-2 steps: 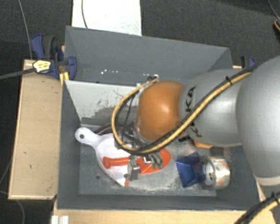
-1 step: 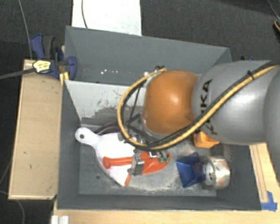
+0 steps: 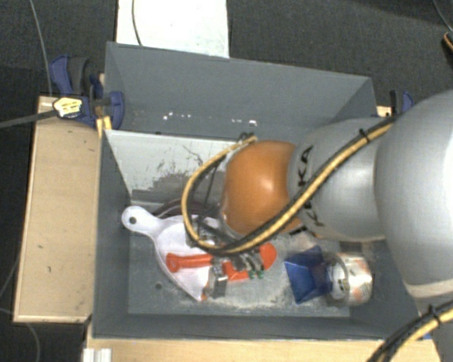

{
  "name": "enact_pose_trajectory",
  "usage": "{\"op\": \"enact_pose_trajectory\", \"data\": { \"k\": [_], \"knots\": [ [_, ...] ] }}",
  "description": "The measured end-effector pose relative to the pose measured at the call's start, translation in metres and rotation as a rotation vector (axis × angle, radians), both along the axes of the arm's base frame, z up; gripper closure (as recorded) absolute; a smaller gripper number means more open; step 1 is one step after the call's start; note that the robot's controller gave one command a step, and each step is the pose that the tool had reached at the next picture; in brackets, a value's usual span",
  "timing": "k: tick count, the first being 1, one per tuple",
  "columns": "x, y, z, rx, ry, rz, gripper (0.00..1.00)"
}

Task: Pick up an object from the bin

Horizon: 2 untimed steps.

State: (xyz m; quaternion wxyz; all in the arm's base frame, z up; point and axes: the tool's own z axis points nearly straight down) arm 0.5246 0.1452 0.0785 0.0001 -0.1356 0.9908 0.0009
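Orange plastic piece (image 3: 186, 261) is lying on a white scoop (image 3: 147, 223), near middle of the bin (image 3: 113, 284), looking light, stiff and slick; its slim shaft is inviting the hold. Gripper (image 3: 218, 281) is hanging at its right end; I cannot tell how open it is.

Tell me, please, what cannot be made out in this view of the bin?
1. Camera view: whether the gripper grasps anything; the orange cover and cables hide it.
2. Camera view: parts of the white scoop and orange piece, under the gripper.
3. Camera view: the silver thing's kind, beside the blue piece.
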Motion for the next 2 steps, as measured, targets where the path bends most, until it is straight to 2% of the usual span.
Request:
{"op": "enact_pose_trajectory", "data": {
  "k": [1, 2],
  "knots": [
    [0.009, 0.0075, -0.0078, 0.007, -0.02, 0.036, 0.0],
    [0.0027, 0.0018, -0.0007, 0.003, -0.007, 0.006, 1.0]
  ]
}}
